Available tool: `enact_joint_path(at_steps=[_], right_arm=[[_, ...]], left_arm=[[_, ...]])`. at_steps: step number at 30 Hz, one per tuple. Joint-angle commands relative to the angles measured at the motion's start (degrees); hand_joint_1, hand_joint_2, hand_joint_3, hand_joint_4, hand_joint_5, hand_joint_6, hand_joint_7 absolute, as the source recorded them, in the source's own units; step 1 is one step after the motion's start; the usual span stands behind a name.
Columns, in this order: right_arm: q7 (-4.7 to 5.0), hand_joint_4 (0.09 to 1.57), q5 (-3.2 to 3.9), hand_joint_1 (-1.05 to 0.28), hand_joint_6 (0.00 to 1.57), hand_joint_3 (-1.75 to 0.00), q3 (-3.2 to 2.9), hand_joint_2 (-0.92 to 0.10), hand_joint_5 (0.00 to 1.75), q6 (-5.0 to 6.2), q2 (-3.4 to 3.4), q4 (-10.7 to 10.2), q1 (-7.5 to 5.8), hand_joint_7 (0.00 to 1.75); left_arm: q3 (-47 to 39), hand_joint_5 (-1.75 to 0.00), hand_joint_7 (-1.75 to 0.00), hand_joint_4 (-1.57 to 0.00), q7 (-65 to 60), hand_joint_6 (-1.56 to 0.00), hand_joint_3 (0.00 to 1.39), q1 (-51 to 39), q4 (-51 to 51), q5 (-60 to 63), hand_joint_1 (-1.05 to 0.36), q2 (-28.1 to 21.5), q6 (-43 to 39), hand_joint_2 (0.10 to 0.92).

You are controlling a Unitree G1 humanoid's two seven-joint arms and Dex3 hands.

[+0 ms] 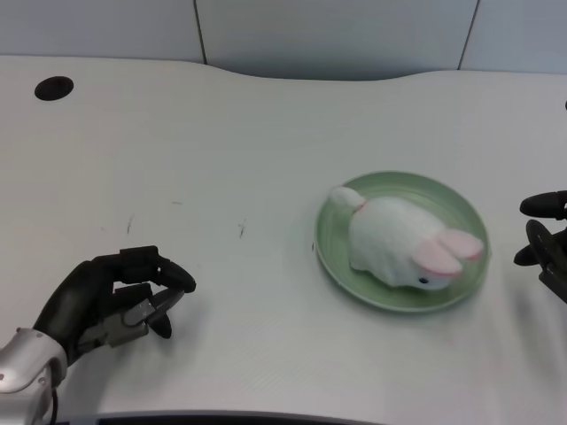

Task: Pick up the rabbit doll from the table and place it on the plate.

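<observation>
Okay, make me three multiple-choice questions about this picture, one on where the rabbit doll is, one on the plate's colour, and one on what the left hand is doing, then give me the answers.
1. Where is the rabbit doll?
A. On the bare table near the left hand
B. On the plate
C. In the left hand

2. What colour is the plate?
A. Green
B. Blue
C. Red

3. What is the state of the left hand?
A. Holding the doll
B. Pressing on the plate
C. Fingers curled in, holding nothing

Answers: 1 B, the doll lies inside the plate's rim. 2 A, the rim around the doll is pale green. 3 C, the hand sits at the lower left of the table, far from the plate, with nothing in it.
</observation>
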State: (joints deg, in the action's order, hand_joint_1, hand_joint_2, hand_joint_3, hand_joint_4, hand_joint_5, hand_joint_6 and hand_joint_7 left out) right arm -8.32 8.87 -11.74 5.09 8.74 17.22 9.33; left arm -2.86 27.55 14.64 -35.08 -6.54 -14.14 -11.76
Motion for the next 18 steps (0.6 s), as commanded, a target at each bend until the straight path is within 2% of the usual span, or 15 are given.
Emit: enact_joint_path(at_steps=[1, 3, 5, 8, 10, 14, 18], right_arm=[[-0.03, 0.30, 0.46, -0.26, 0.31, -0.49, -0.82, -0.92, 1.62, 0.47, 0.70, 1.73, 0.86, 1.27], [0.08, 0.29, 0.44, -0.27, 0.31, -0.49, -0.90, -0.92, 1.62, 0.58, 0.76, 2.27, 1.21, 1.27], [0.57, 0.29, -0.03, -0.26, 0.32, -0.49, -0.86, -0.92, 1.62, 0.97, 0.82, 2.86, 1.66, 1.27], [1.14, 0.29, -0.33, -0.26, 0.32, -0.48, -0.89, -0.92, 1.61, 0.76, 0.93, 3.54, 2.22, 1.26], [0.79, 0.29, 0.20, -0.27, 0.32, -0.46, -1.12, -0.92, 1.60, 0.74, 0.88, 4.15, 2.56, 1.25], [0.90, 0.27, 0.00, -0.27, 0.32, -0.45, -1.20, -0.92, 1.58, 0.82, 0.94, 5.04, 3.14, 1.24], [0.56, 0.26, -0.28, -0.27, 0.30, -0.45, -1.14, -0.92, 1.57, 1.23, 1.26, 5.61, 3.24, 1.22]], left_arm=[[-0.54, -1.72, -1.33, -0.67, 0.32, -0.65, 0.45, 0.67, -1.19, -0.43, -0.51, -0.27, 0.65, 0.921], [-0.46, -1.74, -1.37, -0.66, 0.00, -0.63, 0.46, 1.10, -1.79, -0.26, -0.51, -0.16, 0.39, 0.921], [-0.53, -1.74, -1.42, -0.64, 0.02, -0.59, 0.45, 1.66, -2.64, -0.39, -0.50, 0.05, 0.06, 0.921], [-0.57, -1.75, -1.44, -0.65, -0.46, -0.58, 0.44, 2.37, -3.48, -0.39, -0.50, 0.40, 0.27, 0.921], [-0.45, -1.75, -1.45, -0.66, -0.28, -0.58, 0.44, 2.86, -4.48, -0.10, -0.50, 0.27, -0.35, 0.921], [-0.37, -1.75, -1.45, -0.64, 0.01, -0.57, 0.44, 3.50, -5.75, -0.01, -0.48, 0.22, -1.09, 0.921], [-0.35, -1.74, -1.43, -0.62, -0.13, -0.56, 0.43, 3.53, -5.78, -0.04, -0.49, 0.26, -0.76, 0.921]])
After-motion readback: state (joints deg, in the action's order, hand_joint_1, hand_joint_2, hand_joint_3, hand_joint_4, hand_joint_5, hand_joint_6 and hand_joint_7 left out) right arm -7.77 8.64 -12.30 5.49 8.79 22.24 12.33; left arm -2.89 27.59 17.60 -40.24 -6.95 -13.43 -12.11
